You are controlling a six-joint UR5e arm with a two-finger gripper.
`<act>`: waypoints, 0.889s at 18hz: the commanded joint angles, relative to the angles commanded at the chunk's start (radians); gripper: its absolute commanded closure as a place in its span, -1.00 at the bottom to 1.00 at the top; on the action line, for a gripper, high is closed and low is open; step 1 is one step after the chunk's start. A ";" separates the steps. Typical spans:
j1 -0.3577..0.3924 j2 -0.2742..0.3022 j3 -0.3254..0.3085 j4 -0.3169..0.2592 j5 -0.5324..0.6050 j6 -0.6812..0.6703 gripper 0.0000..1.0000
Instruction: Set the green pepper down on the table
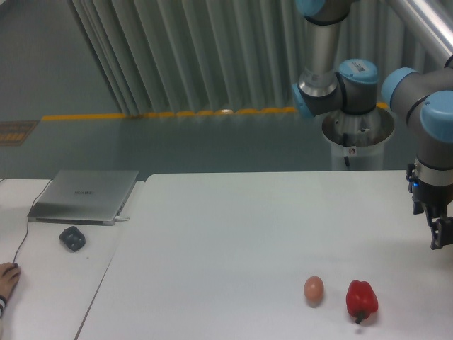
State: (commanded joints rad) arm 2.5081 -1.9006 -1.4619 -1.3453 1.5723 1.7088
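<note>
With no green pepper in view and the black two-finger gripper (442, 237) cut off at the white tabletop's (233, 234) right edge, its state unreadable, we risk mistaking the glossy red bell pepper (362, 299) for it.

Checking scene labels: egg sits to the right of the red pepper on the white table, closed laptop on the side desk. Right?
Not quite. In the camera view the egg sits to the left of the red pepper, not the right. Both are on the white table, and the closed laptop is on the side desk.
</note>
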 joint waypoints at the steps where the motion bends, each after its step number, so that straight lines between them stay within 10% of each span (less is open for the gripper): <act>1: 0.000 0.000 0.000 0.000 0.000 0.000 -1.00; 16: 0.000 0.000 -0.034 0.074 0.003 -0.017 -1.00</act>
State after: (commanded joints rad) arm 2.5081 -1.9006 -1.4956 -1.2717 1.5754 1.6920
